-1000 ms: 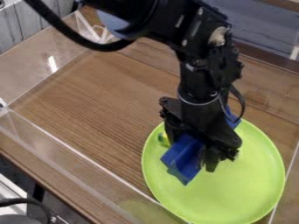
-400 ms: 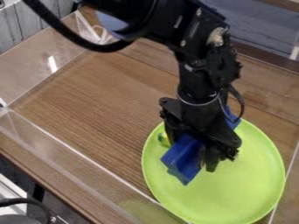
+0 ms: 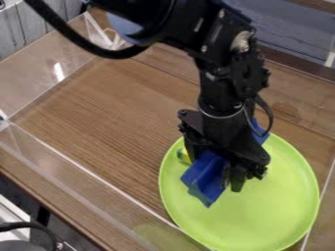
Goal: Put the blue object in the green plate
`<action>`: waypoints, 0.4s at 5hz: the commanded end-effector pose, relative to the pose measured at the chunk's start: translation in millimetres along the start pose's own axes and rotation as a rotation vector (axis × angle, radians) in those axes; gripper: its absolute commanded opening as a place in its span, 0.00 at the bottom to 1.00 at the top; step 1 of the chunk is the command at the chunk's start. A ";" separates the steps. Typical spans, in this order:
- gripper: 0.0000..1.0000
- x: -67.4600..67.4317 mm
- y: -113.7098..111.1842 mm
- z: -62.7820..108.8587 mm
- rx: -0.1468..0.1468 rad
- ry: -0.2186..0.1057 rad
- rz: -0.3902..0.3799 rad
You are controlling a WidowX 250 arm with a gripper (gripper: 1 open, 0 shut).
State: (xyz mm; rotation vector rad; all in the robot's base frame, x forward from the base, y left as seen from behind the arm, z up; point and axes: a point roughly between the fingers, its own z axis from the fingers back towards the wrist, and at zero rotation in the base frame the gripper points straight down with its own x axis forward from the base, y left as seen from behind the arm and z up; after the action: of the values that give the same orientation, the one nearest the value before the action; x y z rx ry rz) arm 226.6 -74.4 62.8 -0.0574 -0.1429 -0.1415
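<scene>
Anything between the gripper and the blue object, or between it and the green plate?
Nothing visible: the gripper is right at the blue object, which shows over the green plate. Contact underneath can't be told.

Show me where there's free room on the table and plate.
Bare wood lies left of the gripper in the picture, between it and the clear side wall. The green plate is bare toward the near rim. It's crowded at its far-left part, around the blue block.

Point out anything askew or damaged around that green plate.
The blue block sits tilted under the gripper, over the green plate, rather than flat. No damage or spill shows; the gripper hides part of the block.
</scene>
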 end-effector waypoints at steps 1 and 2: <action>0.00 4.8 2.2 8.7 -0.005 -0.043 0.012; 0.00 5.1 2.7 8.8 -0.005 -0.047 0.015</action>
State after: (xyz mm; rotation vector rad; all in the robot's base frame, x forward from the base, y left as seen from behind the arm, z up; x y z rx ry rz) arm 226.8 -73.0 61.9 -0.0576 -0.1460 -0.1337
